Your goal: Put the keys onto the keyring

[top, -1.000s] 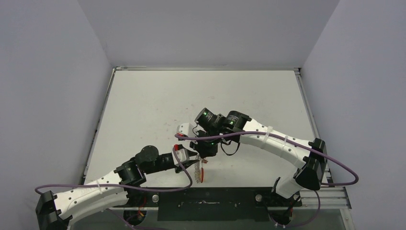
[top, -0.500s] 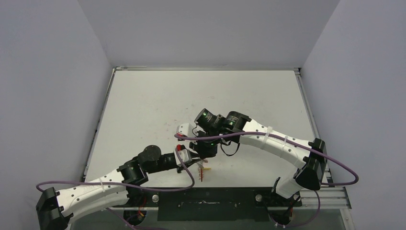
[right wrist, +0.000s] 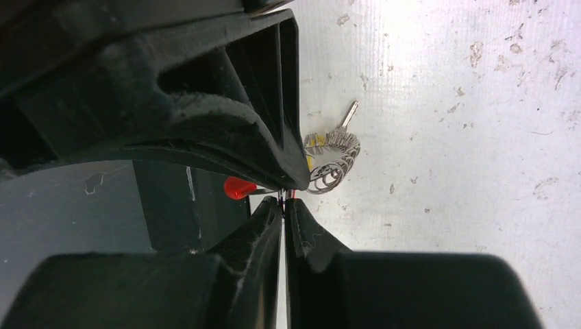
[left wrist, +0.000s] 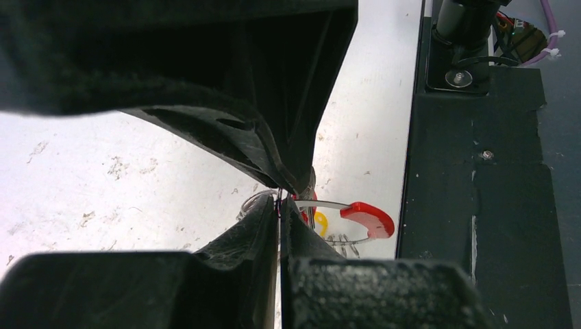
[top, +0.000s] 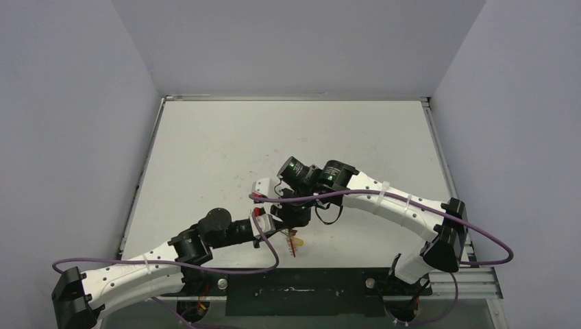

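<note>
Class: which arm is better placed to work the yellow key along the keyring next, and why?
Probably right. The right hand, shut on the keyring, has the yellow key just past its fingertips. The left hand, also shut on it, sees that key half hidden.

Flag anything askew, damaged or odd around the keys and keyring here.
Nothing is damaged or spilled. The keyring looks bunched into tangled coils rather than an open loop. It sits right at the tips of the shut left gripper and right gripper, near the front edge of the table, whose surface is scuffed.
</note>
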You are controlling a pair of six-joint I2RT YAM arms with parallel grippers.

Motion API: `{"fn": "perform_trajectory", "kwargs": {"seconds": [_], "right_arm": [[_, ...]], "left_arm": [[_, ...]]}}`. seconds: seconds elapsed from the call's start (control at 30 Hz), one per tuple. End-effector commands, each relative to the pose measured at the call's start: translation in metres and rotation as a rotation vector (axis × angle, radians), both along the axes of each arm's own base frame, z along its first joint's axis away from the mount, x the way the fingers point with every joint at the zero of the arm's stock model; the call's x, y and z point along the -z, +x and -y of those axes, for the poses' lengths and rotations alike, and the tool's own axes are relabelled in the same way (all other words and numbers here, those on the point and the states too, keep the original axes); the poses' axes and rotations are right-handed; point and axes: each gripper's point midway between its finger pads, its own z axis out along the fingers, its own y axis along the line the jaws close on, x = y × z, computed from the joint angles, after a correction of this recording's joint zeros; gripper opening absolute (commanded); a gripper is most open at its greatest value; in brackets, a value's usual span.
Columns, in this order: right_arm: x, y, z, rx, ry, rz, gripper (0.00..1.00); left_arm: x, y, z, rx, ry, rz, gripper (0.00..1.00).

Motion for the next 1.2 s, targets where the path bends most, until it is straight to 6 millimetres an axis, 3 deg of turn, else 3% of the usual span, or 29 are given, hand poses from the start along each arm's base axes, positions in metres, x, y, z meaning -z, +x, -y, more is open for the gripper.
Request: {"fn": "perform_trajectory", "kwargs": {"seconds": [0.0,0.1,0.2,0.43,0.8,1.07,1.17], "right_arm": [[-0.022,0.015,-0.015,0.032,0.111,0.074,0.12],[-0.028,0.025,-0.013,0.061,0.168,0.085,0.33],[-0.039,0.030,-0.006,0.075,0.264,0.067,0.47],[-0.056,0.019,0.006,-0.051,0.500,0.110,0.58],[-0.023,0.007,0.000,-0.090,0.541,0.028,0.53],[-0.020,0.011,-0.015,-0.055,0.580,-0.023,0.39],[-0.016,0.012,-0.016,-0.047,0.572,-0.035,0.26]], "left_arm": [[-0.025,-0.002,0.003,0.010,-0.088,0.044,0.00],[-0.024,-0.002,0.000,-0.005,-0.120,0.041,0.00],[-0.029,-0.002,-0.002,-0.020,-0.180,0.048,0.00],[-0.039,-0.005,-0.006,-0.019,-0.300,0.082,0.00],[-0.056,-0.012,-0.012,0.004,-0.387,0.136,0.00],[-0.057,-0.013,-0.012,0.005,-0.389,0.136,0.00],[-0.056,-0.013,-0.012,0.004,-0.389,0.136,0.00]]}}
